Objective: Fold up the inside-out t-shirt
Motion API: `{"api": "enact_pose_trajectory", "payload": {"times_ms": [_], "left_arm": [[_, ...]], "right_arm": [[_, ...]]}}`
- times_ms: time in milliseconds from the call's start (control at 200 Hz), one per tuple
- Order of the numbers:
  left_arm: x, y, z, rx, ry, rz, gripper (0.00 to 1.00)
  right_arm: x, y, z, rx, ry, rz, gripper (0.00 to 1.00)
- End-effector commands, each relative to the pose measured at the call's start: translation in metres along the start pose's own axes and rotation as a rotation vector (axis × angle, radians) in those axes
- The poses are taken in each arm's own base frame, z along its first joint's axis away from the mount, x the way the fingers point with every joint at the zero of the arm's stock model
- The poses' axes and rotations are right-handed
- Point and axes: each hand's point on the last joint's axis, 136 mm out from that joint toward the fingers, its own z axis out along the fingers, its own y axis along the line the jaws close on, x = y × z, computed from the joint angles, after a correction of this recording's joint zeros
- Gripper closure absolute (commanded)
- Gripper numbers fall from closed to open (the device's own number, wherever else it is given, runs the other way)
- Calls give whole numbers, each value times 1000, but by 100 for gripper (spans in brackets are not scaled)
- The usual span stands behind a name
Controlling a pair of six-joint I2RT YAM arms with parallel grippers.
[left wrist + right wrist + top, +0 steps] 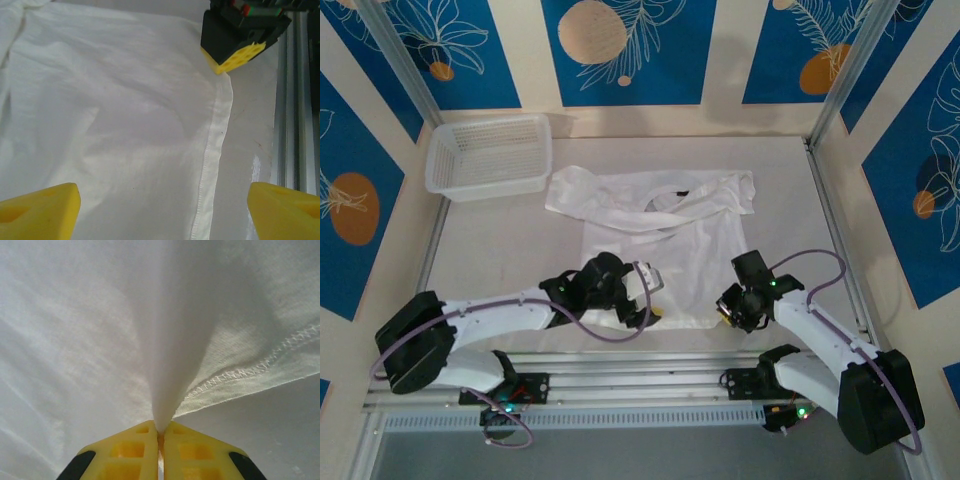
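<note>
**Position of garment.** The inside-out t-shirt (670, 235) lies on the worktop (490, 255) just to the right of the white mesh basket (485, 188). Its bunched sleeves and collar are level with the basket's near wall. The body runs away from the basket toward the arm bases.

**Right claw.** The right claw (160, 437) is at the hem corner, the part of the shirt farthest from the basket. Its jaws are closed tight on a pinch of cloth. The fabric rises to them in a tented peak, with the stitched hem (240, 372) running off just beside the pinch. In my judgement this hold is meant to carry the bottom edge back toward the basket end for a first fold.

**Left claw.** The left claw (162, 212) is spread wide and holds nothing. Its two yellow fingertips (40, 210) straddle the same hem (210, 150), one over cloth and one over bare worktop. It appears placed to take a matching pinch so that the edge lifts evenly.

**Comparison of views.**
- The overhead view gives the whole layout: the basket, the shirt's crumpled far end, and both claws (645, 310) (730, 310) at the near hem.
- The overhead view does not settle either grip.
- The right wrist view confirms cloth between closed jaws.
- The left wrist view shows the hem lying flat and unlifted between the open fingers, with the right claw (235, 52) down at the edge further along.
</note>
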Motion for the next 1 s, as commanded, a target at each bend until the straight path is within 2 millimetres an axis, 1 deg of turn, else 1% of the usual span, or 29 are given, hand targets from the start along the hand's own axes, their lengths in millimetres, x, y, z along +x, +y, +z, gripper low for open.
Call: {"api": "enact_pose_trajectory", "payload": {"times_ms": [0, 160, 250, 360, 425, 550, 580, 690, 810, 915, 995], "left_arm": [[-2, -13, 11, 61, -30, 51, 13], [4, -29, 32, 121, -22, 86, 13], [5, -41, 52, 151, -22, 115, 13], [-3, -50, 80, 147, -47, 148, 13], [-7, -50, 96, 114, -48, 167, 12], [-14, -37, 120, 21, -77, 156, 11], [-17, -34, 123, 5, -91, 147, 11], [-16, -27, 134, -32, -97, 116, 11], [-14, -29, 143, -14, -106, 82, 12], [-10, -28, 145, -23, -105, 55, 18], [-8, -23, 145, -49, -99, 43, 29]], "right_arm": [[8, 5, -6, -10, 37, -17, 91], [9, 9, -10, -22, 44, -31, 93], [8, 15, -14, -38, 41, -39, 94], [5, 22, -21, -53, 30, -36, 93], [3, 25, -24, -59, 24, -26, 93], [1, 28, -28, -66, 21, -19, 93], [1, 28, -28, -67, 19, -20, 93], [-1, 25, -30, -58, 14, -16, 93], [-3, 24, -31, -72, 2, 5, 93], [-4, 23, -31, -77, -2, 16, 93], [-4, 23, -30, -79, 1, 19, 93]]}}
